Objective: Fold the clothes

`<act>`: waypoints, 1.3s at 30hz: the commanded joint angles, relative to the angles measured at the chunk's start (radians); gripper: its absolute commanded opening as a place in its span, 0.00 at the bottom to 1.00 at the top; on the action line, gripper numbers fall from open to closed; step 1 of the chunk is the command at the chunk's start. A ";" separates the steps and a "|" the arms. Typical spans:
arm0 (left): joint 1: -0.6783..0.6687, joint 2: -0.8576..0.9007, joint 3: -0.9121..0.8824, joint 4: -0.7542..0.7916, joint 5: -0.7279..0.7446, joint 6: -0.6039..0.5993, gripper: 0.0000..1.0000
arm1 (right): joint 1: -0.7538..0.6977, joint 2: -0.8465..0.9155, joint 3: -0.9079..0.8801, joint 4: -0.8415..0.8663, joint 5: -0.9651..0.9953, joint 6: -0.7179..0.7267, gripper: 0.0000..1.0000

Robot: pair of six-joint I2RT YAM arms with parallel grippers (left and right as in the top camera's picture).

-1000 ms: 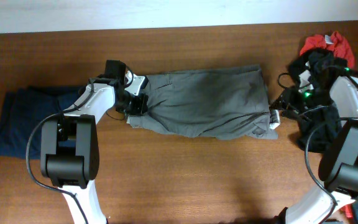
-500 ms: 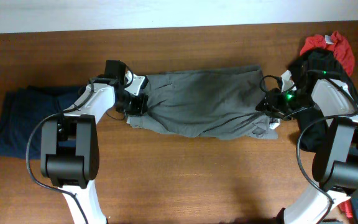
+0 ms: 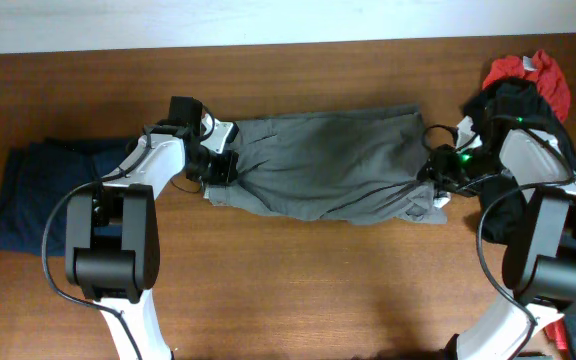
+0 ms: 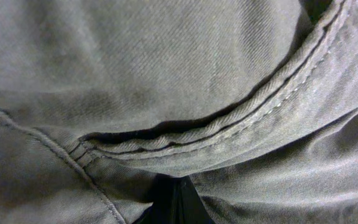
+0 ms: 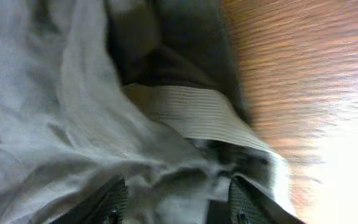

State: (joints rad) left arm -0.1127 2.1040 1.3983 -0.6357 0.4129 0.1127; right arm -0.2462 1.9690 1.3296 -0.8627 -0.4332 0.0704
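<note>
The clothes, grey shorts [image 3: 328, 165], lie stretched left to right across the middle of the table. My left gripper [image 3: 220, 166] is shut on their left end. In the left wrist view its dark fingertips [image 4: 176, 208] are pressed together under a stitched seam of the grey cloth [image 4: 166, 74]. My right gripper [image 3: 431, 178] is over the right end of the shorts. In the right wrist view it [image 5: 179, 202] is open, and rumpled grey cloth [image 5: 73, 124] with a pale ribbed band [image 5: 191, 112] lies between its two pads [image 5: 244, 199]. That view is blurred.
A dark navy garment [image 3: 38, 190] lies folded at the left edge of the table. A heap of black and red garments [image 3: 523, 80] sits at the back right, behind the right arm. Bare wood [image 3: 318, 290] runs along the front.
My right gripper has moved left from beside the shorts onto their right end, and its jaws have spread slightly. The left gripper and the left end have stayed put.
</note>
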 commanded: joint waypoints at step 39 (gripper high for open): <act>0.011 0.040 -0.009 0.010 -0.096 0.016 0.02 | 0.052 -0.109 0.063 -0.161 -0.180 -0.194 0.07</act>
State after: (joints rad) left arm -0.1127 2.1040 1.3983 -0.6247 0.4004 0.1127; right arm -0.2916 1.8626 1.3808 -1.0355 -0.6685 -0.1600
